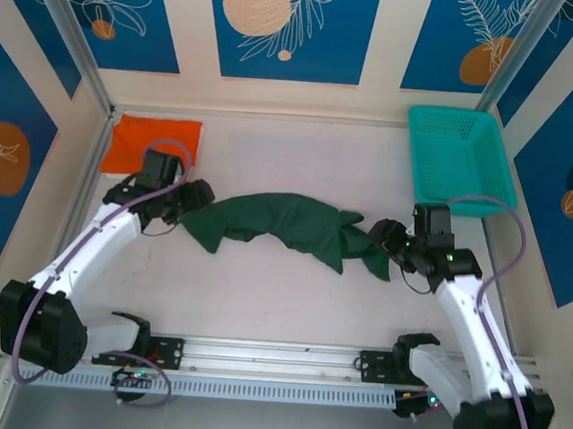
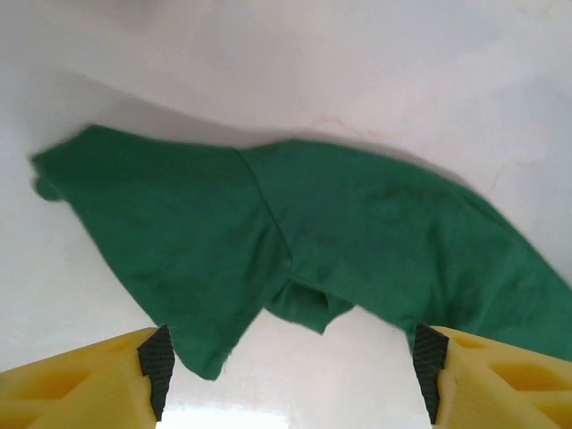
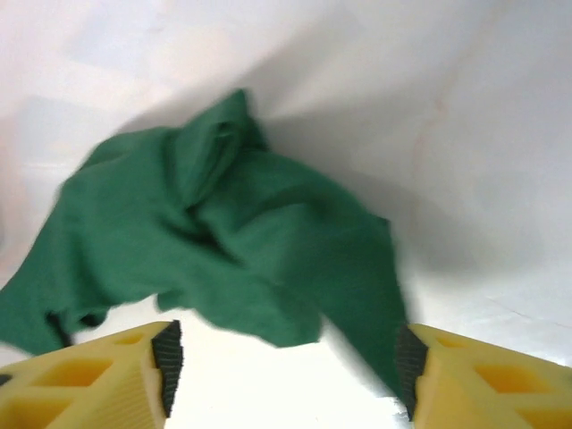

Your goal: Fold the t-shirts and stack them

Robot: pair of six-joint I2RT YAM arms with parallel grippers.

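**Condition.** The left gripper (image 1: 186,198) is wide and holds nothing. Its pads (image 2: 156,368) stand well apart, with the green shirt (image 1: 286,225) just ahead of them. The right gripper (image 1: 385,233) is also wide and empty. The bunched end of the green shirt lies just ahead of it and reaches down beside one finger (image 3: 409,366). The shirt lies on the table (image 1: 278,314) between the two grippers as a twisted, crumpled band, not spread flat. The orange shirt (image 1: 152,145) lies folded beyond the left gripper, near it and apart from the green one. The basket (image 1: 460,154) sits beyond the right gripper.

**Hazards (judged).**
- Gripping more than one layer: the cloth ahead of each gripper is folded over itself. Closing there would likely take several layers, and the shirt would lift as a rope rather than open out.
- Uneven grip: the right end is the more bunched. If the two grippers take unlike parts of the shirt, pulling apart would tighten the twist.
- Missed grip: only a thin edge of cloth reaches toward each gap, so the pads may close on air.
- Disturbing the orange shirt: a sweep by the left arm toward its far side could drag the finished fold.

**Count.**
- Shirts: two (one green, one orange).
- Baskets: one.
- Grippers: two.
- Tables: one.
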